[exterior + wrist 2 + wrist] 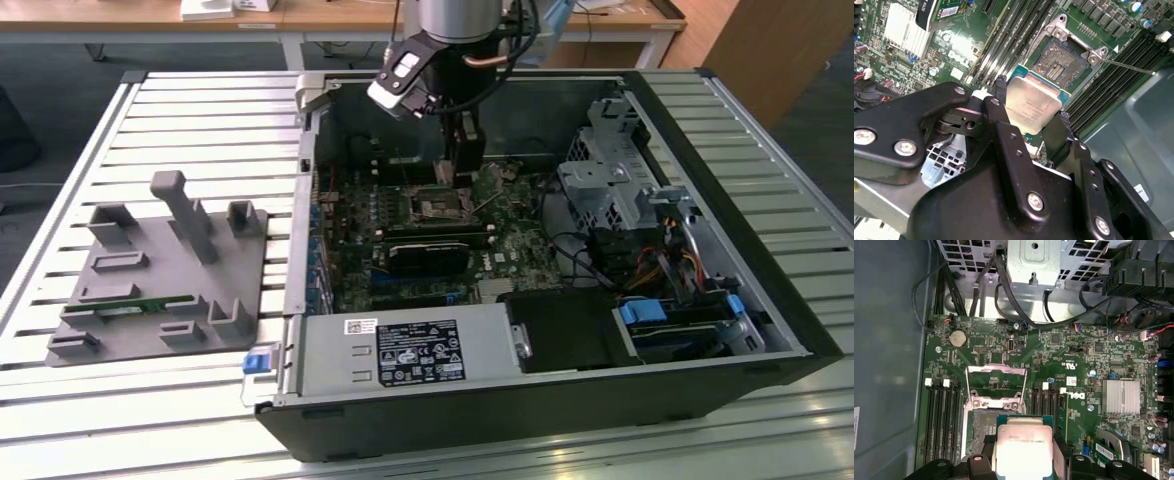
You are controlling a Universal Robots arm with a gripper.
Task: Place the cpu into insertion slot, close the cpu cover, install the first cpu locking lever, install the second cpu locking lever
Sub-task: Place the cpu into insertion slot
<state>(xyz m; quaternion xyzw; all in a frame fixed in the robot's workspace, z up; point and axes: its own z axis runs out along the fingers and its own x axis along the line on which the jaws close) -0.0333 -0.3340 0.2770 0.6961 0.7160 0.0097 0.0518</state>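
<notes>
open black computer case (761, 310) lying on its side on a slatted table (200, 110). inside: a green motherboard (514, 255), a grey power supply (334, 365) along the near wall, a metal drive cage (607, 190) and bundled cables (654, 265) toward the exterior view's right. on the table at the exterior view's left, a grey fixture tray (120, 270) with posts and slots, one slot carrying a green memory strip (134, 308).

reaching down into the case, the gripper (461, 165), over the middle of the board. in the second wrist view, black fingers (1000, 100) closed onto two opposite edges of the cpu (1033, 107), silver top facing up. held partly over the insertion slot (985, 422), clearly a few cm above it, not touching. dark socket centre uncovered beyond the chip. cpu cover (995, 403) raised on its hinge, green board visible through its window. thin metal lever (1129, 66) sticking out from a socket corner, unlatched.

writing: a black-and-white label (420, 352) and a small white sticker (363, 325) on the power supply, print too small to make out. faint engraving on the chip's top. white lettering and a white sticker (1073, 381) on the board beside the long memory slots (1046, 402).
</notes>
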